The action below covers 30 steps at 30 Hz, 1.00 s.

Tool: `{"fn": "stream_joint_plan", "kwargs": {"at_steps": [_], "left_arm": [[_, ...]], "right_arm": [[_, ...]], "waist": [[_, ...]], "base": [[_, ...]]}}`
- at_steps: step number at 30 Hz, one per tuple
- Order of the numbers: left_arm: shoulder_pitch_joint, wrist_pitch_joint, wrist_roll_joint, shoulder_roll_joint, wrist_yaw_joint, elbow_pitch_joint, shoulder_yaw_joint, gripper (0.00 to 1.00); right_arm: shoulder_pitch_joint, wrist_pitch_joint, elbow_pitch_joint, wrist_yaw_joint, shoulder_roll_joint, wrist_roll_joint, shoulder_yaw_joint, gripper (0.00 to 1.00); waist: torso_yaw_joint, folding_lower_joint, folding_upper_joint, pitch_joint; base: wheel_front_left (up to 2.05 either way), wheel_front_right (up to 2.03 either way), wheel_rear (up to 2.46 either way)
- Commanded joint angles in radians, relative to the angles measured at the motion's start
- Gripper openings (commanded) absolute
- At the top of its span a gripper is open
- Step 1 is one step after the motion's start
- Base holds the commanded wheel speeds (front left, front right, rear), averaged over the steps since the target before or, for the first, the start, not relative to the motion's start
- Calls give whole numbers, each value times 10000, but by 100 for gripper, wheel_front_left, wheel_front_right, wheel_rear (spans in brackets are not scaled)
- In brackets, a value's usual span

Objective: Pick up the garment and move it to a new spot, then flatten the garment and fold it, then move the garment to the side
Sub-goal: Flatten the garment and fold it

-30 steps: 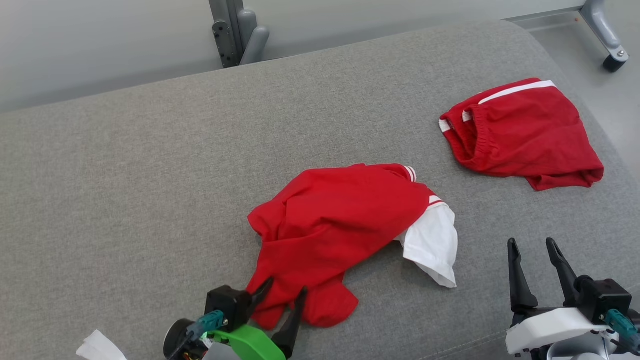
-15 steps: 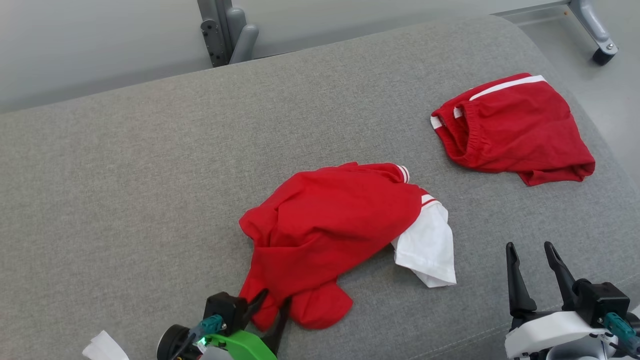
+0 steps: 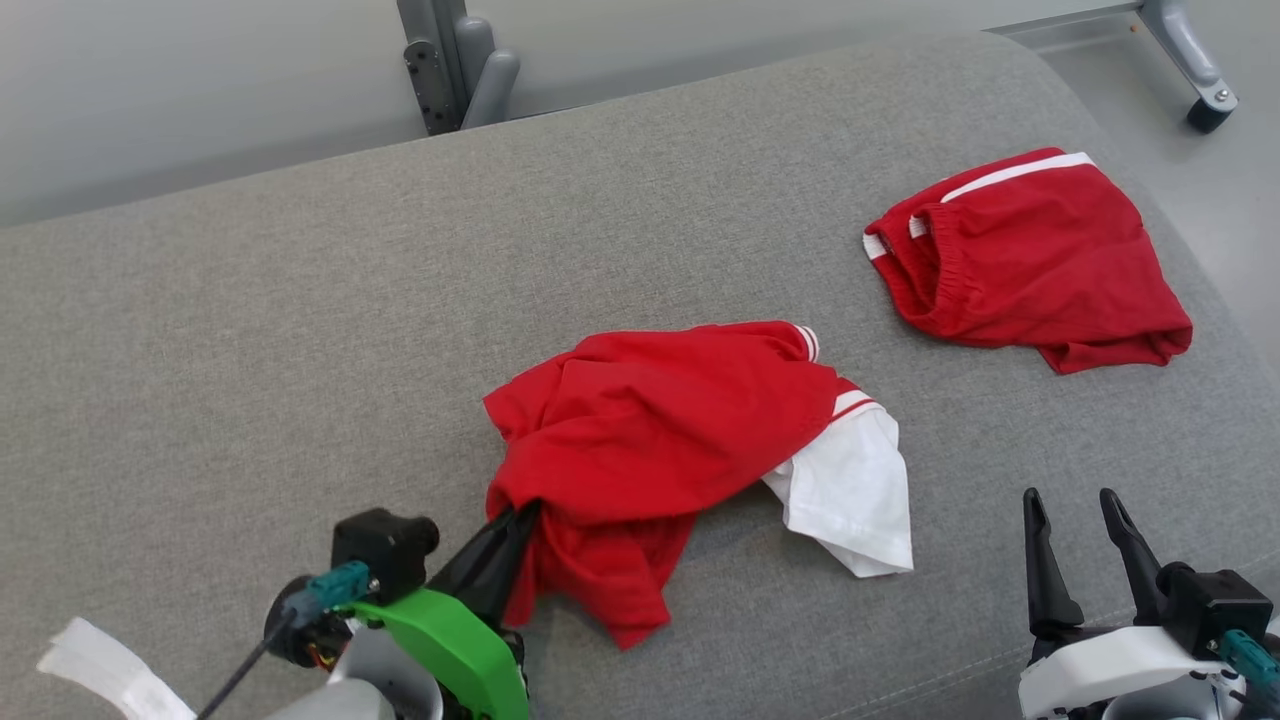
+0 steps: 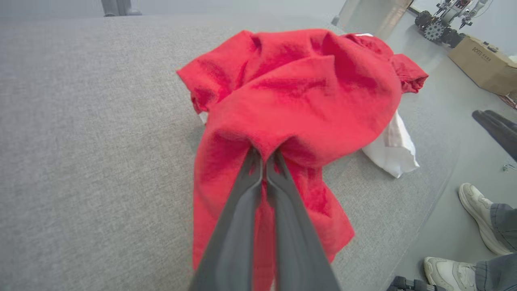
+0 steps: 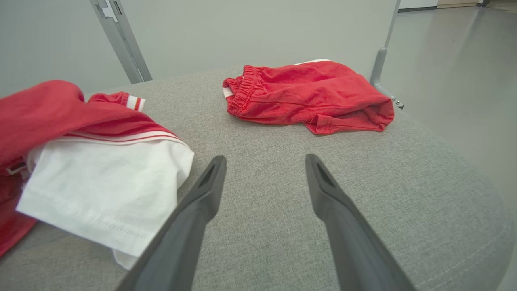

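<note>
The red garment (image 3: 660, 430) lies crumpled near the middle of the grey padded surface (image 3: 250, 330), with its white sleeve (image 3: 850, 490) spread toward 4 o'clock. The red shorts (image 3: 1030, 260) rest well apart at 2 o'clock. The left gripper (image 3: 512, 525), at 7 o'clock in the head view, has its two dark fingers pressed together on a pinch of red cloth at the garment's near edge, and its wrist view shows the fabric bunched over the tips. I judge that the step in hand is the pick-up. To do it well, the lift should go straight up and slowly until the hanging part is free of the surface, because the pinch looks small and could slip; only then carry it sideways, away from the shorts. The left arm reaches in low, its fingers pointing toward 1 o'clock. The right gripper (image 3: 1070, 500) hovers at 5 o'clock, fingers apart and pointing to 12 o'clock, holding nothing.
</note>
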Motion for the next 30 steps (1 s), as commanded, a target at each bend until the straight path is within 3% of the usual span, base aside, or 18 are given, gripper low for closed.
{"fn": "stream_joint_plan", "kwargs": {"at_steps": [1,4,6,7,10,13,16,20,25,30], "left_arm": [[-353,412,-85,538,106,-897,130,0],[-873,1346,-67,1495,151,-2257,187,0],[-1365,2223,-144,2120,-77,-3134,150,0],[-1365,2223,-144,2120,-77,-3134,150,0],[-2322,3714,-310,2979,-593,-4040,84,0],[-3180,5211,-1059,3303,-1222,-4442,176,0],[-4035,6614,-1968,3364,-1687,-4159,315,0],[-4986,7970,-2576,2976,-1984,-3151,339,0],[-5974,9128,-1947,2814,-2210,-1336,-86,0],[-6220,9223,-1431,2550,-2434,590,-393,0]], "right_arm": [[133,-28,6,-11,-27,77,-32,100],[164,-28,40,-11,-24,106,-59,100],[169,-28,60,-11,-27,132,-108,100],[169,-28,60,-11,-27,132,-108,100],[162,-28,104,-11,-27,107,-69,100],[106,-28,182,-11,-27,84,-74,100],[36,-28,271,-11,-25,130,-7,100],[-89,-28,353,-11,-27,246,128,100],[-223,-28,395,-11,-24,381,273,100],[-280,-28,501,-12,-24,497,382,100]], "waist": [[87,0,102,-40],[186,0,102,-91],[290,0,102,-141],[290,0,102,-141],[385,0,102,-229],[425,0,102,-331],[370,0,102,-423],[150,0,102,-433],[-301,0,102,-313],[-766,0,102,-134]], "base": [[0,0,0],[0,0,0],[0,0,0],[0,0,0],[0,0,0],[0,0,0],[0,0,0],[0,0,0],[0,0,0],[0,0,0]]}}
